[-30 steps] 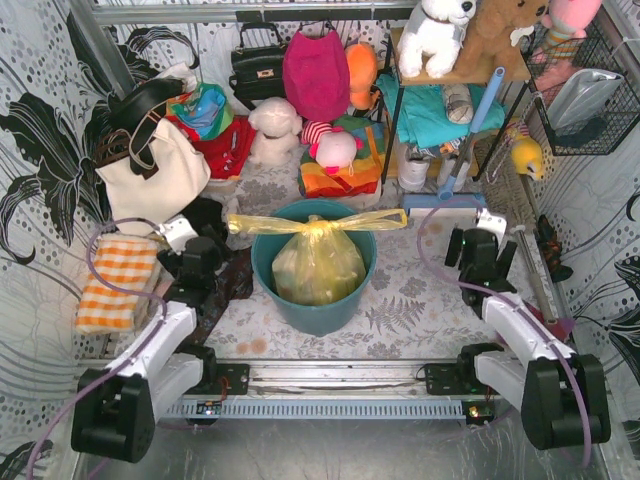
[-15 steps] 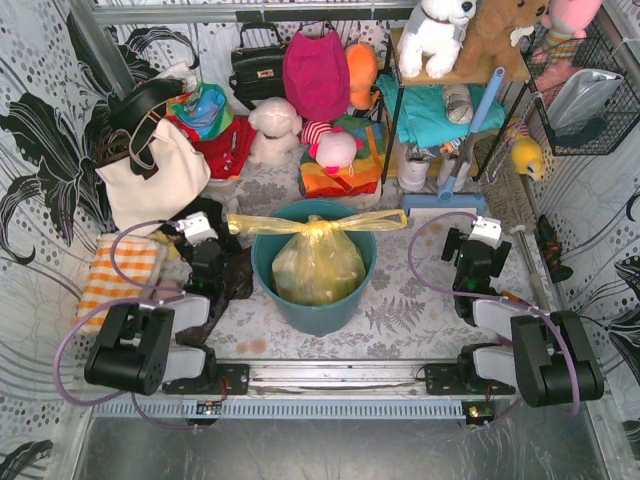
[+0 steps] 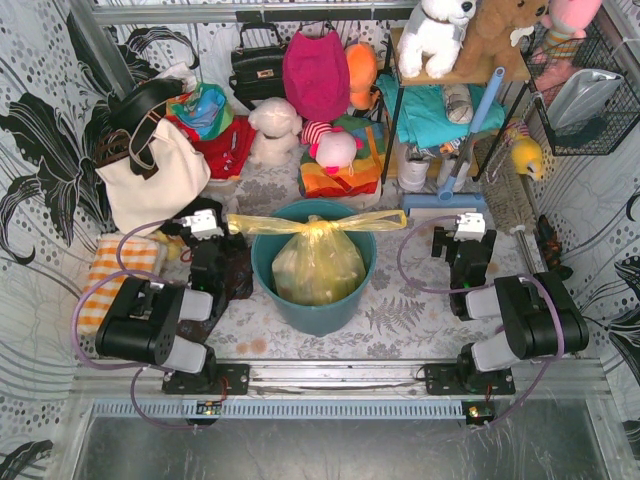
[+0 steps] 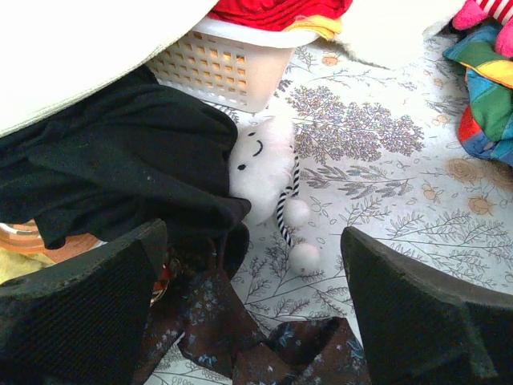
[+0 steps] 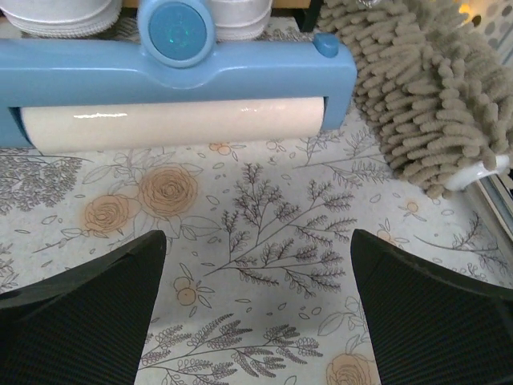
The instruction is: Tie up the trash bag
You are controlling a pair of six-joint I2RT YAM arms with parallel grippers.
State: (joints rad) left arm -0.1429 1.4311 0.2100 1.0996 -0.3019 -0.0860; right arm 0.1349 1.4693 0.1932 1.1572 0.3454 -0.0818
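1. The trash bag (image 3: 318, 268) sits in the round teal bin (image 3: 322, 316) at the middle of the table, with white paper showing through the plastic.
2. Its neck is gathered into a knot (image 3: 318, 229) above the far rim. Two tails (image 3: 375, 220) run out level from the knot, one left and one right, past the bin's edge.
3. The left gripper (image 4: 252, 237) has its jaws wide apart and holds nothing. It faces a black cloth (image 4: 120, 160) and a white plush toy (image 4: 260, 164), left of the bin.
4. The right gripper (image 5: 258, 237) is likewise spread and empty. It faces a blue roller (image 5: 172, 120) and a grey mop head (image 5: 417, 104), right of the bin.
5. Both arms are folded near their bases, well apart from the bag.
6. Judgement: the tying step looks complete (one knot is visible, but its tightness cannot be checked).
7. If a second knot is wanted, each gripper must reach its nearer tail, close on the thin plastic and cross the tails over the first knot.
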